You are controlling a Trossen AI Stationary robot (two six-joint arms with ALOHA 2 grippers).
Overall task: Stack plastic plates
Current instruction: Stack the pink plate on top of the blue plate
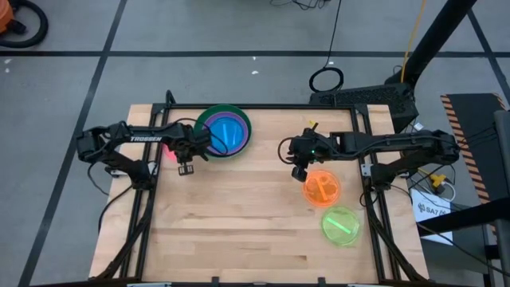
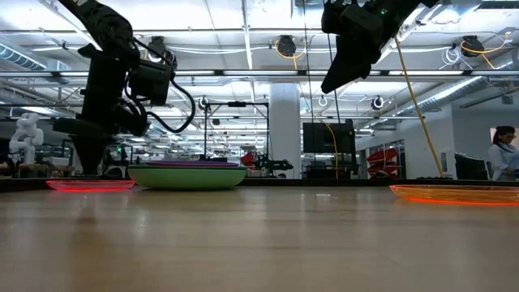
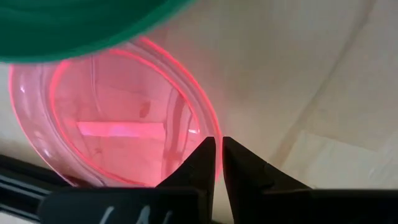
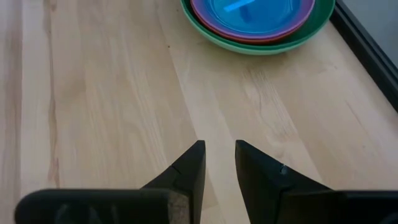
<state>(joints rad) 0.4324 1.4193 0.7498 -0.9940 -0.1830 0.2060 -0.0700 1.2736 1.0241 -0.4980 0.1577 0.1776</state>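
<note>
A small pink plate (image 3: 118, 130) lies left of a stack of plates (image 1: 225, 131), a blue one in a purple one in a green one, near the table's far edge. My left gripper (image 3: 219, 152) is shut just above the pink plate's rim; in the high view the gripper (image 1: 180, 159) covers most of that plate. My right gripper (image 1: 300, 167) hangs above the table, just beyond an orange plate (image 1: 321, 189). Its fingers (image 4: 219, 152) are a narrow gap apart and hold nothing. A lime green plate (image 1: 341, 225) rests flat nearer the near edge. My left gripper hovers over the pink plate's rim (image 3: 211, 127) with nothing between its two fingers. The fingers come down at it from above at a slant. In the low view the pink plate (image 2: 89, 185) lies flat on the table.
The table's middle and near left (image 1: 231, 223) are bare wood. A black frame rail (image 4: 367, 50) runs along the table's edge beside the stack. A person (image 2: 501, 154) stands in the room beyond the table.
</note>
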